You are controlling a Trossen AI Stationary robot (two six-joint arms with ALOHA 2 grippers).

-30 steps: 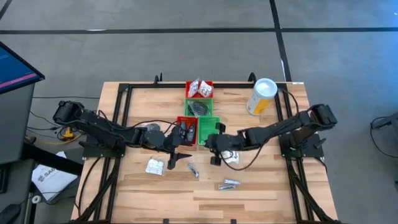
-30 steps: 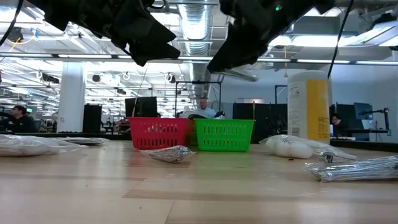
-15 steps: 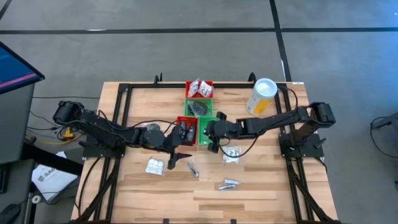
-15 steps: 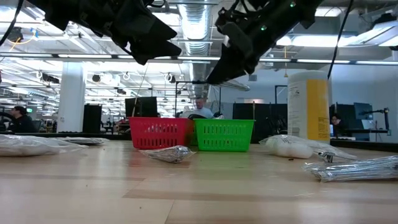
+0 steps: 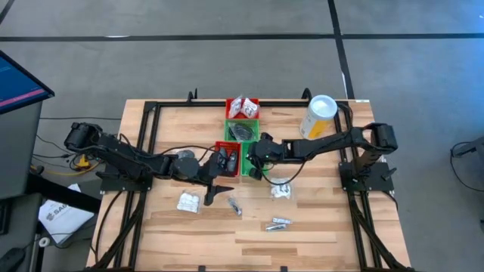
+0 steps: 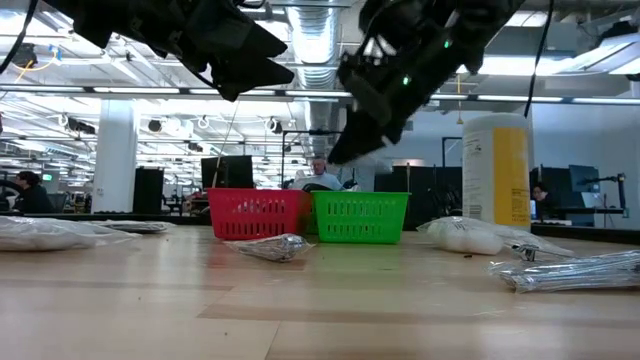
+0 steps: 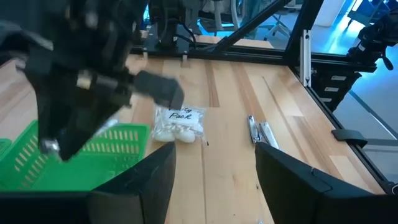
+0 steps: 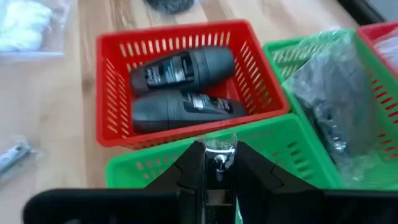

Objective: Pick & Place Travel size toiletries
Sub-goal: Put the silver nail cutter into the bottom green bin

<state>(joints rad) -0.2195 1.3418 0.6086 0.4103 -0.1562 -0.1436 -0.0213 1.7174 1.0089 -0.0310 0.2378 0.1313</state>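
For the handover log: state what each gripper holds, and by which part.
The right gripper pinches a small clear-wrapped silvery item by its near end, above the green basket. The left gripper is open, holding nothing.

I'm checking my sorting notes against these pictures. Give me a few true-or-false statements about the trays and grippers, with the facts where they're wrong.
1. Two dark grey bottles lie in a red mesh tray. True.
2. The right gripper hangs open and empty. False: it is shut on a small clear-wrapped item, above the green mesh tray.
3. The left gripper is open. True.
4. The tall yellow canister with a white lid lies tipped over. False: it stands upright near the table's far right corner.
5. A white sachet lies on the wooden table outside the trays. True.
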